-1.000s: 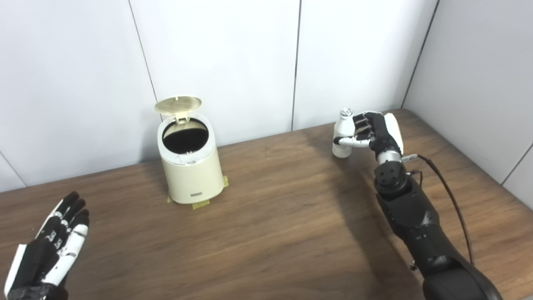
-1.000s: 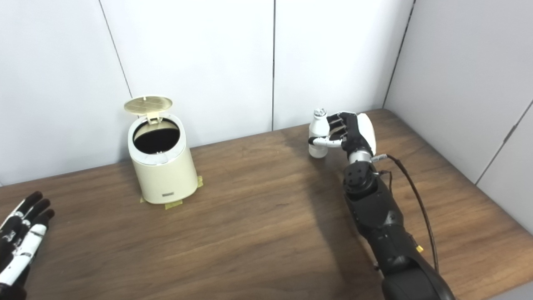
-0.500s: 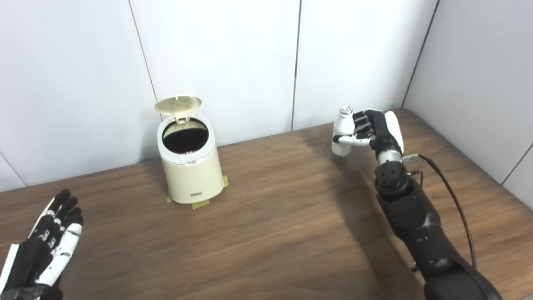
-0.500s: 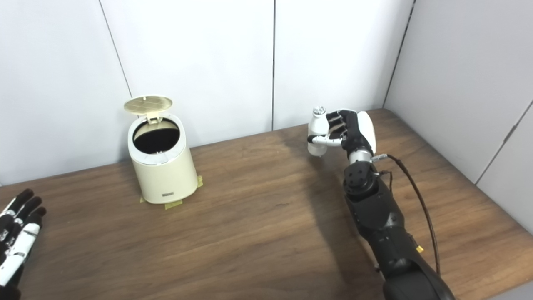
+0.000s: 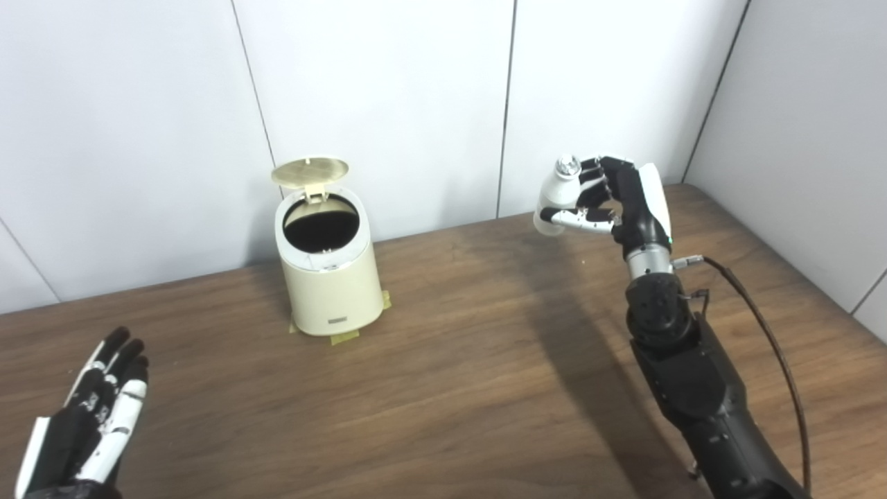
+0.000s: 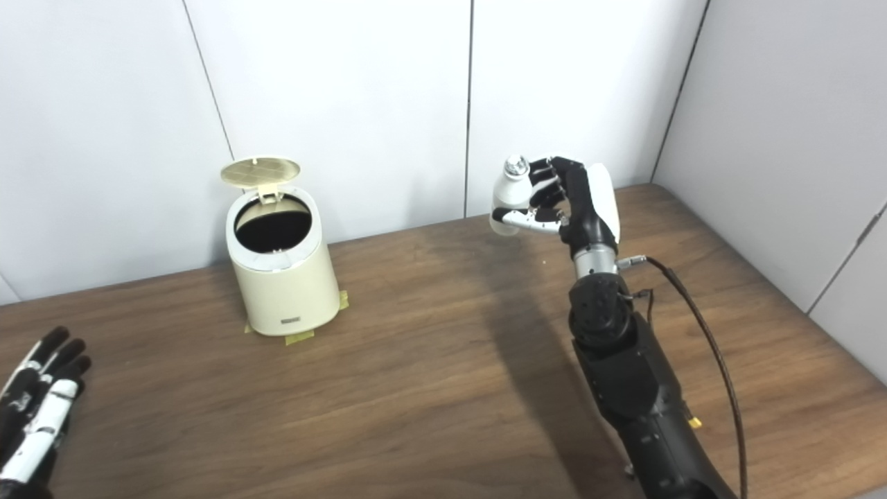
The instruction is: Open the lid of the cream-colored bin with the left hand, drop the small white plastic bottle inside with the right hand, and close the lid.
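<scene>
At right of centre, the right hand (image 5: 620,201) grips the small white bottle (image 5: 558,194) above the table, far from the open cream bin (image 5: 327,267) at left; a loose grip risks dropping it short, while the left hand (image 5: 90,416) idles open at lower left.

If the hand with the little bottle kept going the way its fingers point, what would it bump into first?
Probably the bin. The right hand, shut on the bottle, points left toward it over bare table. It rides high, though, so it might pass above the open lid.
</scene>
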